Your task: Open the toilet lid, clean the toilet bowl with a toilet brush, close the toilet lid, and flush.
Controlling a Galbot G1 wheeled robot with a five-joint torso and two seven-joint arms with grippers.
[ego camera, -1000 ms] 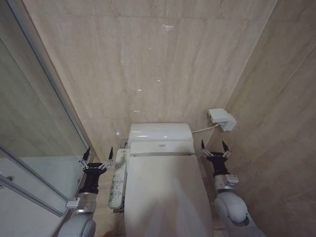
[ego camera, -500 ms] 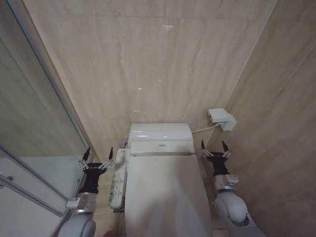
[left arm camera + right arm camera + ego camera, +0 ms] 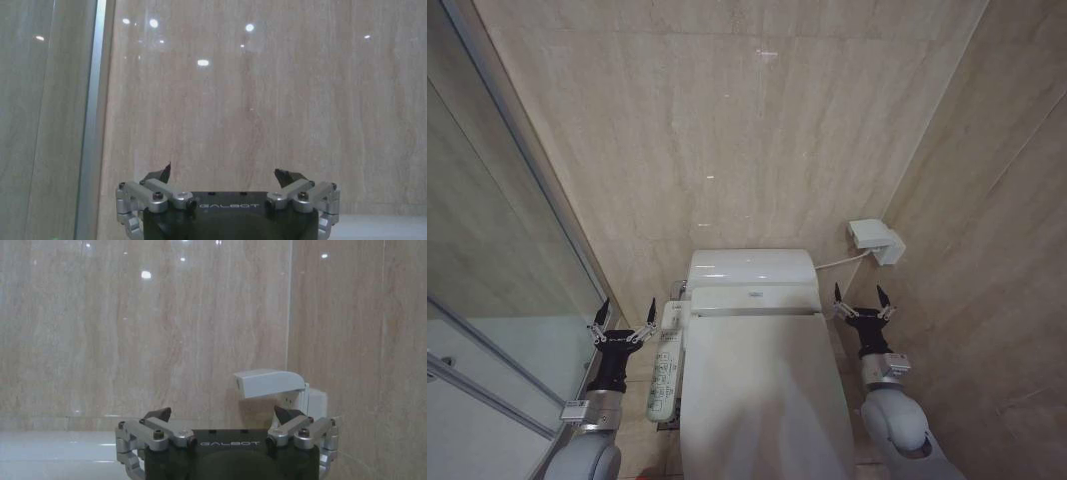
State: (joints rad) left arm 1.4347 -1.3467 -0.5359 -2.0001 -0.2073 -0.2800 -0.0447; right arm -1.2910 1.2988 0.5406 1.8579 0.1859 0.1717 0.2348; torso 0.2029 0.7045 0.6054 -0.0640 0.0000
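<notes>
Two grippers up, one each side of the toilet, both empty. Left gripper [image 3: 625, 314] lower left of the head frame, fingers spread wide, tips pointing at the back wall, hanging just beside the side control panel [image 3: 665, 370]. Right gripper [image 3: 857, 300] lower right of frame, fingers likewise spread, nothing between them, level with the rear of the seat and just beside the toilet's right edge. Neither touching anything.

Toilet lid [image 3: 762, 395] down flat, bottom centre of the head frame, glossy white, covering the bowl completely. Tank section [image 3: 751, 267] right behind it, against the beige tile wall [image 3: 727, 130]. Small white wall box [image 3: 875, 241] mid right, a white cable running from it toward the toilet.

Glass shower partition [image 3: 507, 260] along the left edge of the frame, white shower tray [image 3: 522, 350] behind it at lower left.

Left wrist view: gripper [image 3: 223, 176] at bottom centre, fingers apart, facing plain tile wall, metal partition edge [image 3: 90, 115] running down the left side.

Right wrist view: gripper [image 3: 225, 415] at bottom centre, also spread, white wall box [image 3: 270, 384] right of centre just above the right fingertip [image 3: 285, 415], white toilet surface [image 3: 60, 445] at lower left.
</notes>
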